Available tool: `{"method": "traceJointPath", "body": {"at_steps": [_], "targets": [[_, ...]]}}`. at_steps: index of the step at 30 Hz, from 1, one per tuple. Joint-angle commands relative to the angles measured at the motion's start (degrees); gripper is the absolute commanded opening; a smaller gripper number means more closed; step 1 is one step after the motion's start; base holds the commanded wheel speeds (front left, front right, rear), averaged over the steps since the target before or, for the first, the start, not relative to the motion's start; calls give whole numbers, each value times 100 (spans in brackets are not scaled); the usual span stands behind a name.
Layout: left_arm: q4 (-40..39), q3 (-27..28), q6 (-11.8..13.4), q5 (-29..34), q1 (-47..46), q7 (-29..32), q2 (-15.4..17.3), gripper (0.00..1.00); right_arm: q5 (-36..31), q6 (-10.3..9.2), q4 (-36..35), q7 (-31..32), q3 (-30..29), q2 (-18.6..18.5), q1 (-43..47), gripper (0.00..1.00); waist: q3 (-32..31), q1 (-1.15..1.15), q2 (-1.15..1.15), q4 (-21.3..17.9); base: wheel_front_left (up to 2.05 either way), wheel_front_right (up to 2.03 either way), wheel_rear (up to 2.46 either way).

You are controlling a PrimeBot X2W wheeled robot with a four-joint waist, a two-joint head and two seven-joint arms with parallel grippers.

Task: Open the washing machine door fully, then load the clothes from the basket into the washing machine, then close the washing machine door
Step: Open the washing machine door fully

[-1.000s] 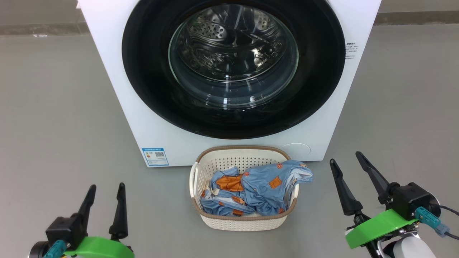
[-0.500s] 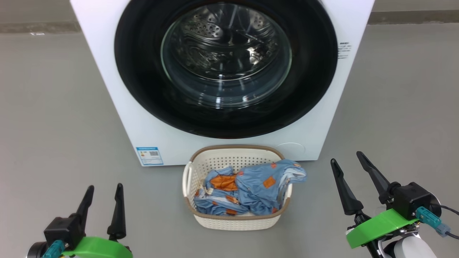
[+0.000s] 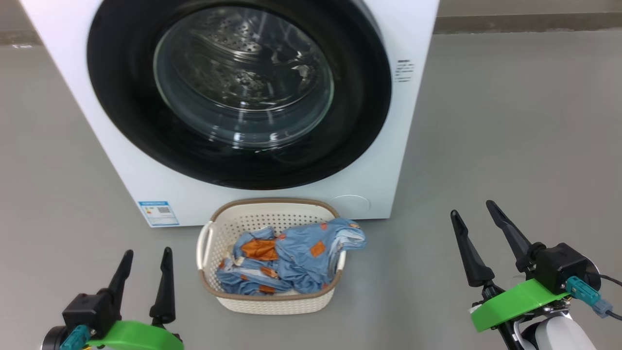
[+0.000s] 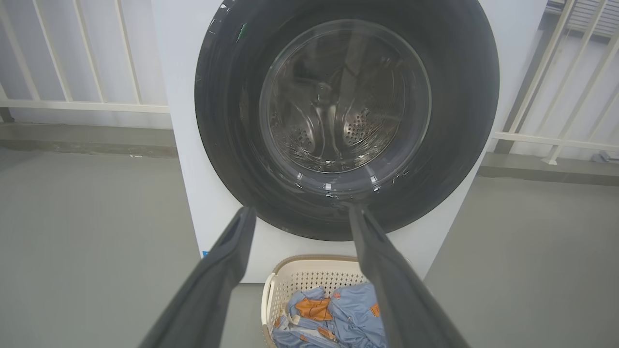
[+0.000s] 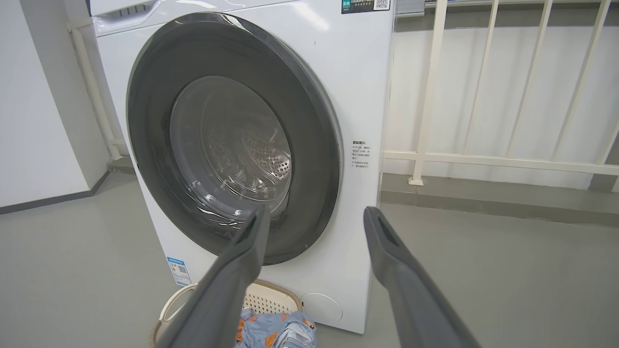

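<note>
Grey floor (image 3: 510, 121) carries a white washing machine (image 3: 403, 121), its round black door (image 3: 359, 97) shut. Just in front stands the basket (image 3: 272, 304) of blue clothes (image 3: 291, 253). Left gripper (image 3: 147, 252) and right gripper (image 3: 471, 208) hover nearest, fingers spread, empty. Door lies far and left of the right gripper, straight ahead of the left

One washing machine (image 3: 408, 121) stands ahead of both pairs of fingers. On its front are one round black door (image 3: 126, 121), one blue label sticker (image 3: 158, 213) and one round cap (image 3: 347, 204). One basket (image 3: 272, 304) sits on the floor between the left fingers (image 3: 164, 287) and the right fingers (image 3: 469, 257). Each pair has two dark fingers, four in all. The clothes (image 3: 291, 257) form one blue-and-orange heap; the number of pieces cannot be told.
</note>
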Motion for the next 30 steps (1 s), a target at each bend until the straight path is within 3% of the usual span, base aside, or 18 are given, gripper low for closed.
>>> {"method": "traceJointPath", "body": {"at_steps": [1,30], "targets": [[-163,168,4,-46,-190,-57,132,100,-57,9,-136,-69,110,-30,-177,100,4,0,0,0,57,57,-114],[-174,89,81,-55,-177,-59,163,100,-39,9,-101,-69,110,-52,-170,100,2,0,0,29,6,6,-12]]}}
